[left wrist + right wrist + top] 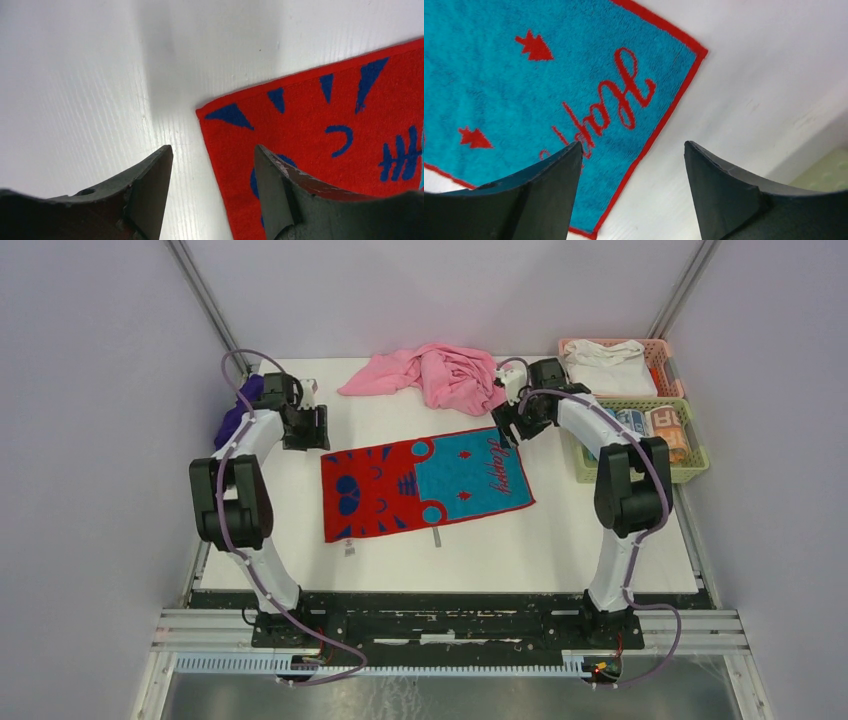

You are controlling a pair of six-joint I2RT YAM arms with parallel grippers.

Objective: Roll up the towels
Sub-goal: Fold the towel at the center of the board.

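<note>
A red and teal towel (425, 485) with blue cat markings lies flat in the middle of the table. My left gripper (305, 430) is open just above its far left corner; the red end (320, 135) shows between and right of my fingers, the left gripper (212, 160) straddling the towel's edge. My right gripper (508, 425) is open above the far right corner; the teal end (549, 75) with red lettering lies under the right gripper (633, 155). A crumpled pink towel (440, 375) lies at the back. A purple towel (237, 415) sits behind my left arm.
A green basket (690, 465) at the right holds rolled towels (665, 430). A pink basket (665, 365) behind it holds a white cloth (610, 365). Metal frame posts stand at the back corners.
</note>
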